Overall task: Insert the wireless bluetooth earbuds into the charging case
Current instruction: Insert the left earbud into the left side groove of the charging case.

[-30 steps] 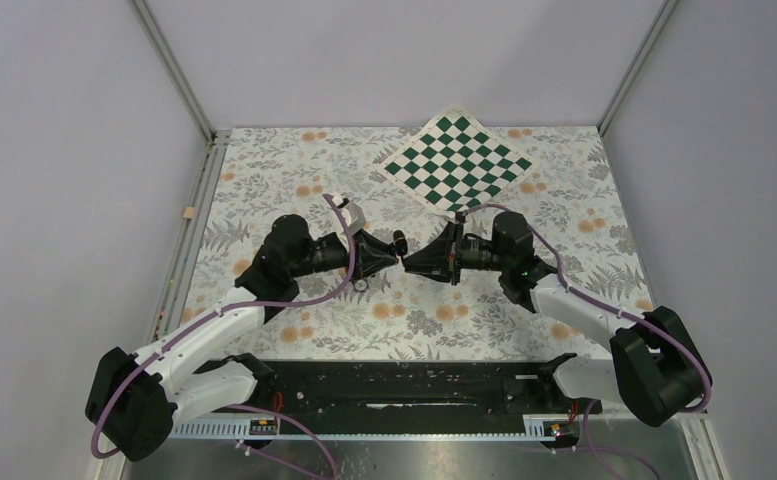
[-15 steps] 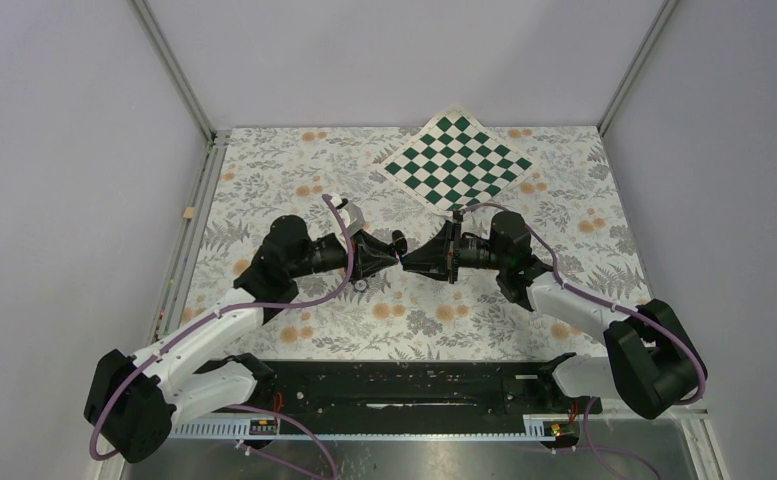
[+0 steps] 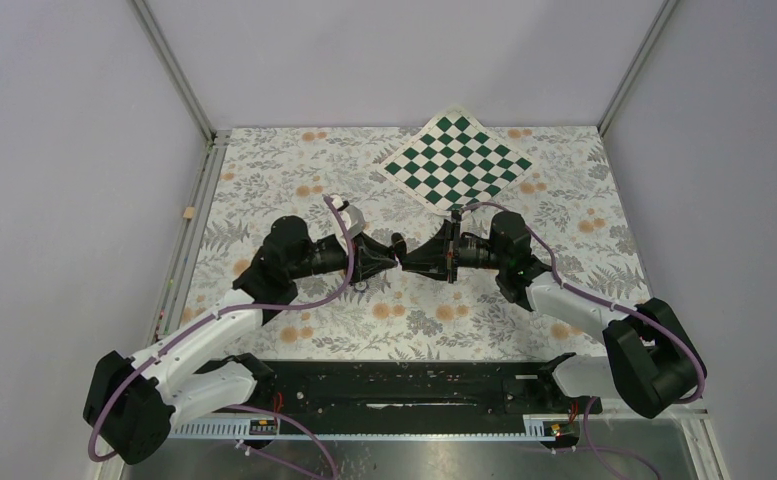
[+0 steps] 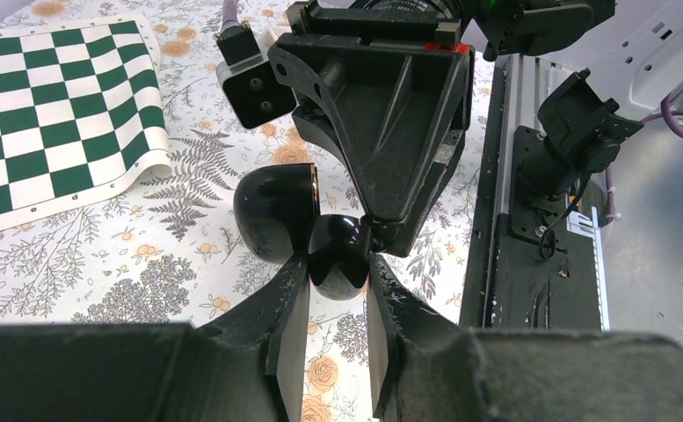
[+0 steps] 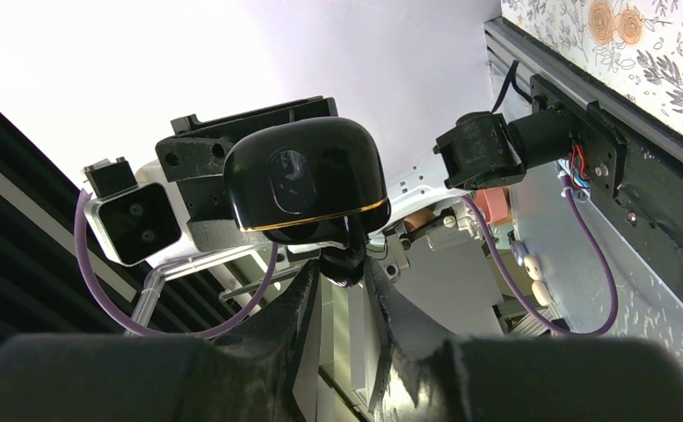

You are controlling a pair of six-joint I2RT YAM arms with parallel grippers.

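Observation:
My left gripper (image 3: 388, 263) is shut on the charging case (image 4: 338, 260), a glossy black pebble held above the table. Its lid (image 4: 276, 211) stands open to the left, with a gold rim. In the right wrist view the lid (image 5: 307, 176) fills the middle. My right gripper (image 3: 409, 265) faces the left one tip to tip. It is shut on one small black earbud (image 5: 345, 265), which touches the case just under the lid. The second earbud is not in view. The inside of the case is hidden.
A green and white chessboard mat (image 3: 456, 160) lies at the back right on the floral tablecloth (image 3: 264, 170). A small dark ring (image 3: 361, 285) lies on the cloth under the left gripper. A small tan strip (image 3: 188, 212) sits on the left rail. The black base rail (image 3: 394, 385) runs along the near edge.
Both grippers have stayed almost still at the table's middle. The case and the earbud stay held.

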